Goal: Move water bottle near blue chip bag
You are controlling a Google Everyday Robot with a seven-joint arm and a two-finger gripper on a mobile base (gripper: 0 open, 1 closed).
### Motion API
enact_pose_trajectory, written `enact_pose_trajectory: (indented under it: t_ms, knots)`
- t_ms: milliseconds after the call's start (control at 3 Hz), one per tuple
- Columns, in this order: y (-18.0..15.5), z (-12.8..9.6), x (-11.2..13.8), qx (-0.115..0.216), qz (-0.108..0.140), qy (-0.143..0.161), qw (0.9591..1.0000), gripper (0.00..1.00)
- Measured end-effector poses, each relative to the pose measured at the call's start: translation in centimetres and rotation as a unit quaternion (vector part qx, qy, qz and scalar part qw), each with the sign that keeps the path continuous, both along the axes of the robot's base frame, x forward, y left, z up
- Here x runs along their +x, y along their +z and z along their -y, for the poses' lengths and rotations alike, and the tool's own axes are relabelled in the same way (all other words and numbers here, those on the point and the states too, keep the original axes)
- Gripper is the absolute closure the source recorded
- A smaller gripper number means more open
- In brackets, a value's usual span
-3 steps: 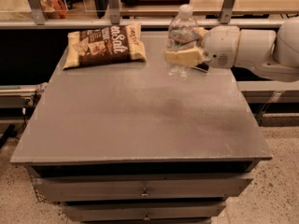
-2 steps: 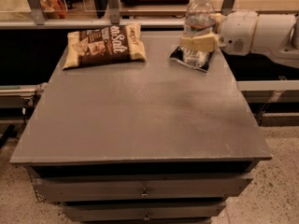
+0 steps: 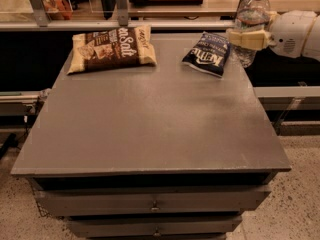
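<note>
the gripper (image 3: 248, 38), at the far right with its fingers pinching the upright water bottle (image 3: 252, 13) around its middle, holds it just right of the blue kettle chip bag (image 3: 207, 54) by the table (image 3: 150, 129) edge, so it should lower the bottle straight down, fully onto the tabletop and clear of the bag, before releasing.

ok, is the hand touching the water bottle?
Touching. The camera view shows the hand clamped across the water bottle mid-body, right of the blue chip bag.
</note>
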State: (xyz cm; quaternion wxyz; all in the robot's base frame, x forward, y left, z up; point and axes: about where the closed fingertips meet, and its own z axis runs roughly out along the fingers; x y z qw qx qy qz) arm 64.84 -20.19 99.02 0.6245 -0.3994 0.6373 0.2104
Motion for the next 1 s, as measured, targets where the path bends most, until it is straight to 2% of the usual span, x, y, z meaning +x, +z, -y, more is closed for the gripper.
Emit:
enact_pose_trajectory:
  t_ms: [333,1000]
  knots:
    - [-1.5,1.9,1.4,0.025,-0.014,-0.03,0.9991,1.0]
    - [-4.2,5.1,4.4,0.063,-0.043,-0.088,0.9932,1.0]
